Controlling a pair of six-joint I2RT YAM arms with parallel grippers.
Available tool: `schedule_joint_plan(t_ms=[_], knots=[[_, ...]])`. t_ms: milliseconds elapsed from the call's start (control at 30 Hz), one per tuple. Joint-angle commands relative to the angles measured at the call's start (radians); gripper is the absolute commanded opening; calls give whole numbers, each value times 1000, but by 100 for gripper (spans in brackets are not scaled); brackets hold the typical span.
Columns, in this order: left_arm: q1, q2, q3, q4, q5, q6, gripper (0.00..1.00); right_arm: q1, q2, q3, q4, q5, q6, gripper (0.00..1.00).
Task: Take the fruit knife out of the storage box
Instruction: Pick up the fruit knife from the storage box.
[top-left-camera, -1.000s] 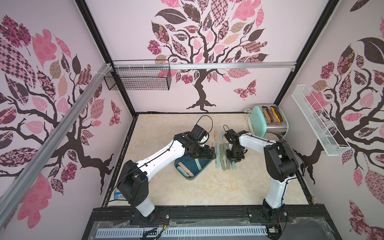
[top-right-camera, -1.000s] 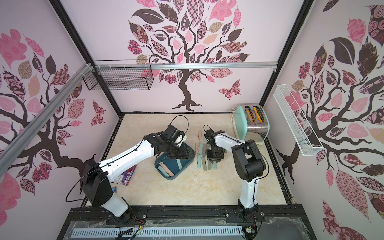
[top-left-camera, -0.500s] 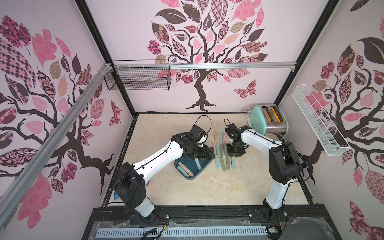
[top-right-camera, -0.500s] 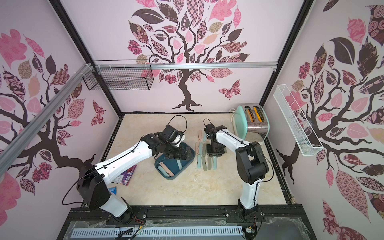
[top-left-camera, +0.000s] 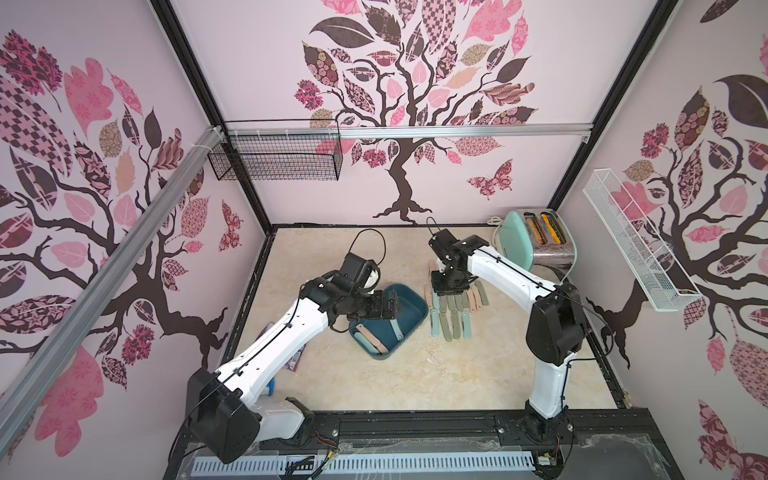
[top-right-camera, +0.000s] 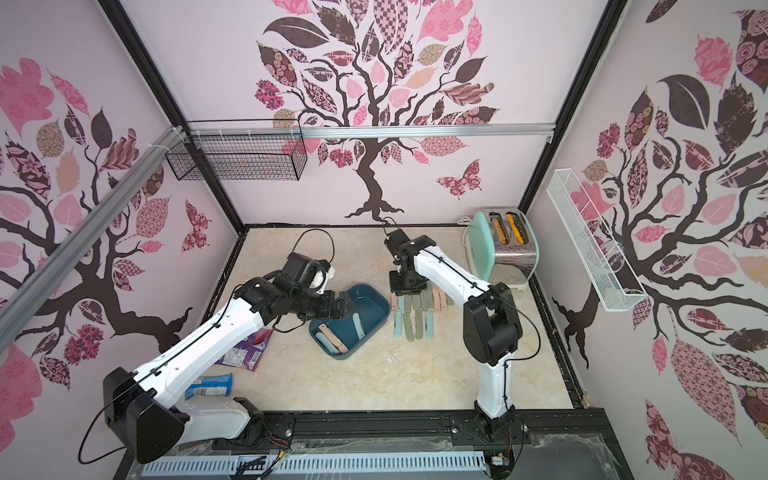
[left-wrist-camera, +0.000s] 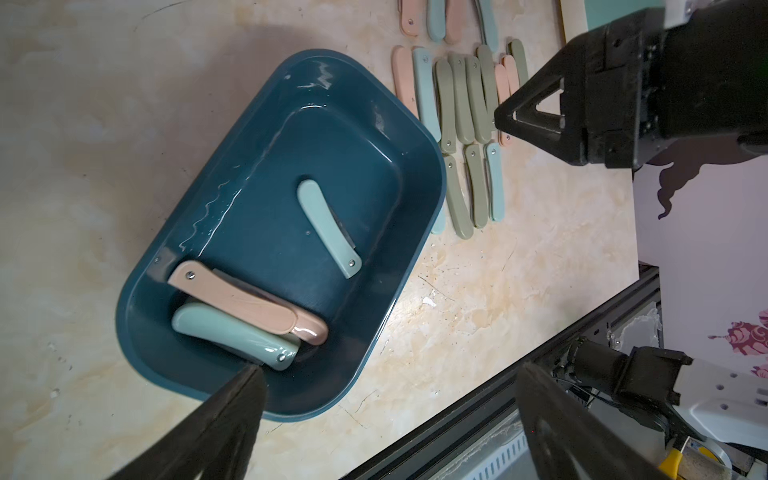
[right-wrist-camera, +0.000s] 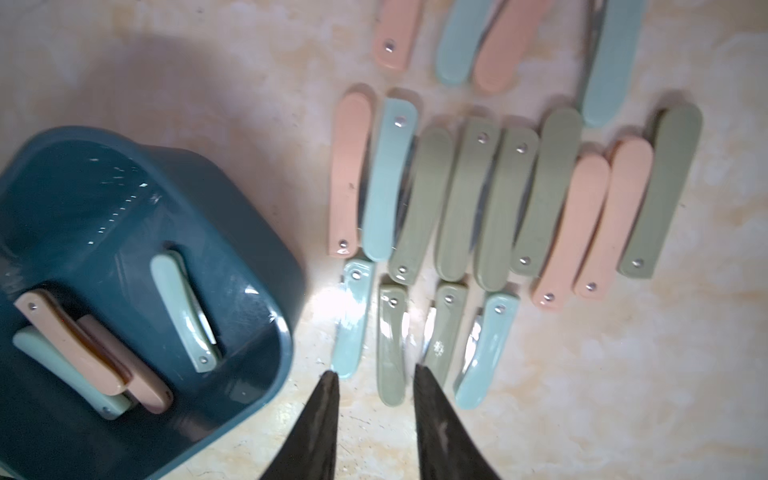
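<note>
My left gripper (left-wrist-camera: 388, 370) is wide open over the box (left-wrist-camera: 345, 145), where one mint knife (left-wrist-camera: 328, 228) lies alone and others are piled at one end; my right gripper (right-wrist-camera: 374, 372), narrow and empty, hangs above the row (right-wrist-camera: 465, 208) on the table (right-wrist-camera: 582, 395). Coming down on the pile (left-wrist-camera: 232, 299), I could pinch two knives or push the box.

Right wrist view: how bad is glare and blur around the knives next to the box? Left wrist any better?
Right wrist view: soft all over; a blown-out glare patch on the table washes over the teal knife beside the storage box. Left wrist view: sharper, only thin highlight streaks on the box wall; left fingers blurred up close.
</note>
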Motion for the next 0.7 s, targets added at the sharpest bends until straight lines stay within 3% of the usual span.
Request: schedule_joint_plan(t_ms=[0, 500, 667], knots=[[5, -59, -40, -44, -34, -10, 98, 57, 76, 89, -46, -6, 2, 33], [23, -292, -130, -203, -141, -29, 98, 253, 363, 344, -88, -42, -4, 39], [27, -337, -152, -239, -158, -38, 98, 274, 418, 377, -88, -43, -7, 48]])
